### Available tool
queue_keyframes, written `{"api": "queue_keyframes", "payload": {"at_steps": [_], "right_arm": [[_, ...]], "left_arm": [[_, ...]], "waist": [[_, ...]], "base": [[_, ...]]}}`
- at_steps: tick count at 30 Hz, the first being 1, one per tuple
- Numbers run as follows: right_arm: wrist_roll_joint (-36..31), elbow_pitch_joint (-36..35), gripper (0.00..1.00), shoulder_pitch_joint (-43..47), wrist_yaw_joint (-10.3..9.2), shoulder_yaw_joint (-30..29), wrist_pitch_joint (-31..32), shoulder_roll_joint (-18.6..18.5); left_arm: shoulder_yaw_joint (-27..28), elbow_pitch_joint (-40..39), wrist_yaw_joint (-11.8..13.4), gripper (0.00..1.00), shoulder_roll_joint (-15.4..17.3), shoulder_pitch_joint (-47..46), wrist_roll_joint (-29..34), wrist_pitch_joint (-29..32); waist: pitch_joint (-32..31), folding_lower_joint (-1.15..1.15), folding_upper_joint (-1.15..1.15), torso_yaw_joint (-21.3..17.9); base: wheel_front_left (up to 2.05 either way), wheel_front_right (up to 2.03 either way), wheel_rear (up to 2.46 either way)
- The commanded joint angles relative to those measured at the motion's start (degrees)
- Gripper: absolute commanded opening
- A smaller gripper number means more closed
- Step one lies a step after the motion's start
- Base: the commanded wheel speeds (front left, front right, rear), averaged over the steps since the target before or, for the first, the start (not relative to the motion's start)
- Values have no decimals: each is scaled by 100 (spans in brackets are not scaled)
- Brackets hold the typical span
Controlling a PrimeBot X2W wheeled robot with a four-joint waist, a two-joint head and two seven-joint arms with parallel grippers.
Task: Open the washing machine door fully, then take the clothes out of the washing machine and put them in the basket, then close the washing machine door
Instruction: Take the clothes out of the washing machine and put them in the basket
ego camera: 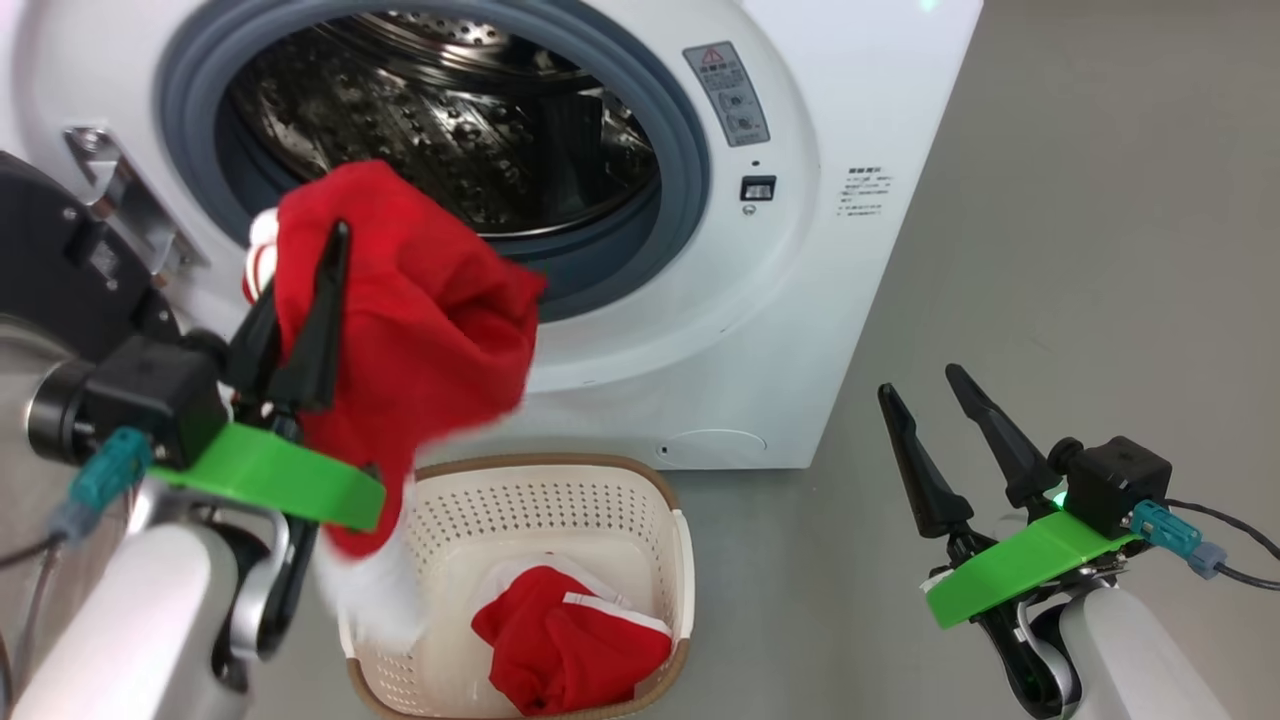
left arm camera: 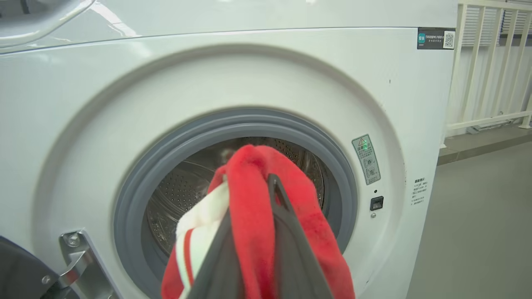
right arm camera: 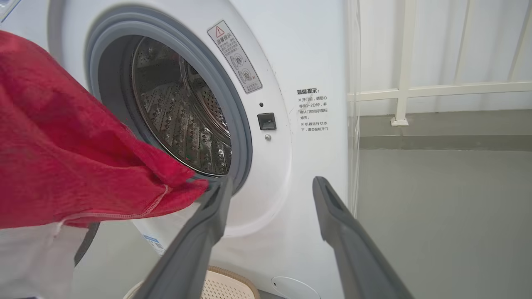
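Observation:
The white washing machine (ego camera: 830, 250) stands with its steel drum (ego camera: 450, 120) exposed. Its door (ego camera: 40, 250) is swung out at the far left, only its black edge showing. My left gripper (ego camera: 310, 270) is shut on a red garment (ego camera: 420, 330) of the clothes, held in front of the drum opening and above the basket's left part. In the left wrist view the garment (left arm camera: 253, 166) drapes over my left gripper (left arm camera: 253, 195). The cream basket (ego camera: 540, 465) sits on the floor below the opening, with another red and white garment (ego camera: 560, 640) inside. My right gripper (ego camera: 920, 382) stands open and empty, right of the basket.
Grey floor (ego camera: 1100, 250) stretches to the right of the machine. A white railing (right arm camera: 399, 83) stands behind it on the right. The door's metal hinge (ego camera: 120, 190) juts out at the opening's left edge, close to my left arm.

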Motion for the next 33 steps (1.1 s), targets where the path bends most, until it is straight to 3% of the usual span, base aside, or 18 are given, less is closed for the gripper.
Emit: {"api": "queue_keyframes", "payload": {"at_steps": [1, 7, 14, 25, 33], "right_arm": [[78, -122, 100, 39, 9, 142, -68, -20], [102, -120, 100, 60, 9, 163, -68, -28], [123, -120, 100, 59, 9, 192, -68, -47], [152, -112, 100, 9, 9, 245, -68, -81], [150, -127, 100, -40, 9, 276, -68, -82]], "left_arm": [[244, -356, 101, 0, 255, -19, 66, 84], [208, -1301, 412, 0, 364, 469, 116, 351], [108, -1647, 541, 0, 339, 799, 94, 401], [-120, -1018, 385, 0, 163, 973, -61, 207], [-186, -113, 156, 0, 55, 1010, -232, -73]], "waist": [[-62, 0, 0, 58], [-86, 0, 0, 88], [-80, 0, 0, 100], [-2, 0, 0, 3], [103, 0, 0, -150]], "base": [[0, 0, 0], [0, 0, 0], [0, 0, 0], [0, 0, 0], [0, 0, 0]]}}
